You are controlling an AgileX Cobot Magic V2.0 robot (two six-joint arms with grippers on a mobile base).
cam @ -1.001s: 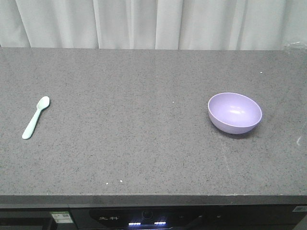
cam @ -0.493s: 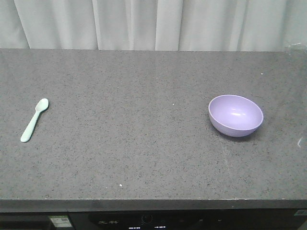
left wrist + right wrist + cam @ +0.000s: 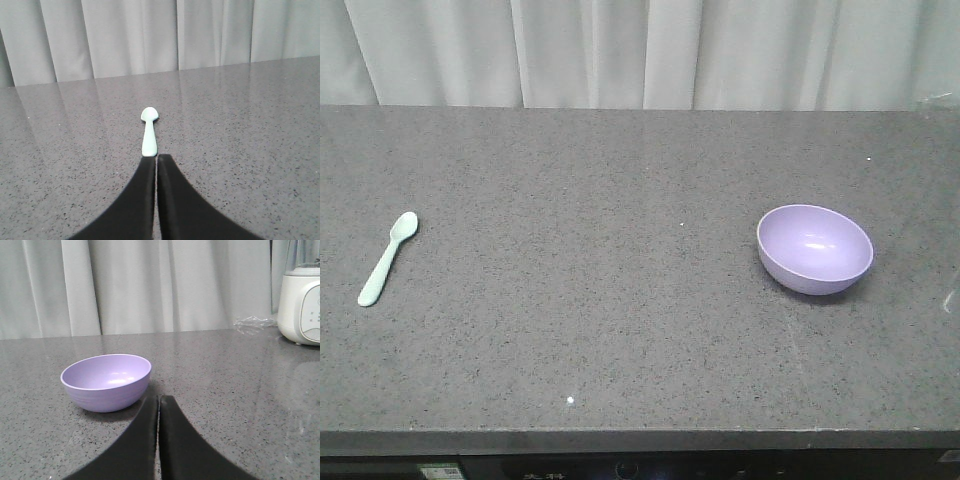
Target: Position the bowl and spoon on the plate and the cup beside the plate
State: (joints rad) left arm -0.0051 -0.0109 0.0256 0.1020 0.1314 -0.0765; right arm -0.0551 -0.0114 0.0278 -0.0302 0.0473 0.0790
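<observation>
Bowl (image 3: 106, 381) first: where does it sit from the right gripper (image 3: 158, 397)?

— Ahead of it and a little to its left, well beyond the tips and lower. It stands upright on the grey speckled tabletop (image 3: 620, 320), open side up, with nothing inside.

And that gripper, how does it stand?

— Closed. The two black fingers (image 3: 137, 440) lie together with only a thin slit between them, and they hold nothing.

What about the spoon (image 3: 149, 131)?

— Straight ahead of the left gripper (image 3: 156, 157), lying flat on the tabletop. Its handle end points back at the tips and its oval head points away, toward the curtain (image 3: 150, 35). In the wrist view the handle end looks just beyond the tips; I cannot tell whether anything touches.

Is the left gripper holding anything?

— No. Its fingers are pressed together too, with nothing between them.

How far apart are spoon and bowl?

— Well apart. In the front view the spoon (image 3: 388, 258) lies near one end of the tabletop and the bowl (image 3: 815, 250) toward the other.

Anything else near the right gripper?

— A white appliance (image 3: 302, 305) far ahead to its right, with crumpled clear plastic (image 3: 252, 322) beside it.
</observation>
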